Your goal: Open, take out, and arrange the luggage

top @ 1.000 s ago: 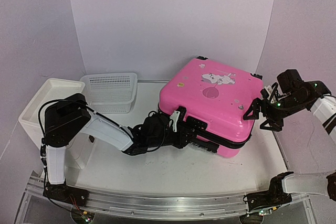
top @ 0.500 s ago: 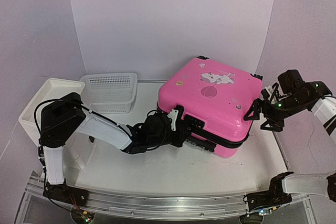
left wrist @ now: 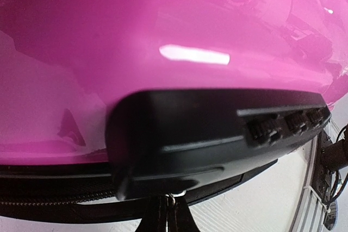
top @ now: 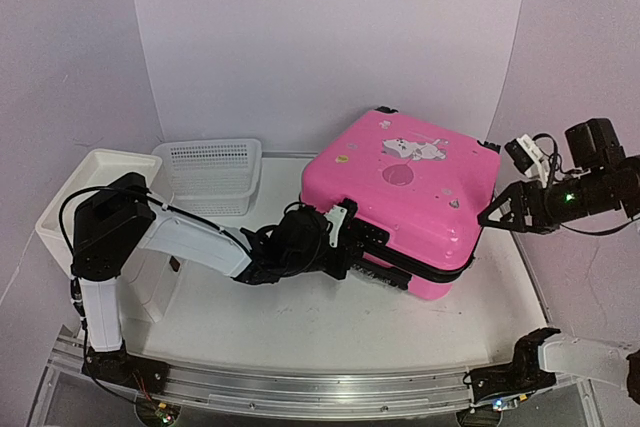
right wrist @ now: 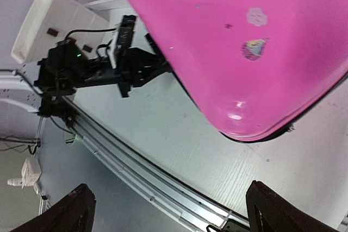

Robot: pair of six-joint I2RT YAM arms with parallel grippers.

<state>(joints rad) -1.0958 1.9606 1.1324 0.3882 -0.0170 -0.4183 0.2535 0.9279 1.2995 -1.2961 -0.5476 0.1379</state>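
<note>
The luggage (top: 405, 197), a glossy pink hard-shell case with cartoon stickers, lies flat and closed on the white table. My left gripper (top: 340, 240) presses against its front-left side beside the black lock (left wrist: 217, 134). In the left wrist view its fingers (left wrist: 163, 218) are shut on a small metal zipper pull (left wrist: 175, 198) just below the lock, on the black zipper band. The pink shell (left wrist: 163, 25) fills that view. My right gripper (top: 500, 215) hovers off the case's right edge, open and empty (right wrist: 169, 188), looking down on the luggage (right wrist: 261, 42).
A white mesh basket (top: 212, 175) stands at the back left, with a white drawer unit (top: 85, 197) beside it. An aluminium rail (top: 300, 387) runs along the near edge. White backdrop walls enclose the table on three sides.
The left gripper has closed on the zipper pull at the lock. The right arm has drawn back to the right and risen, away from the case's right side.
</note>
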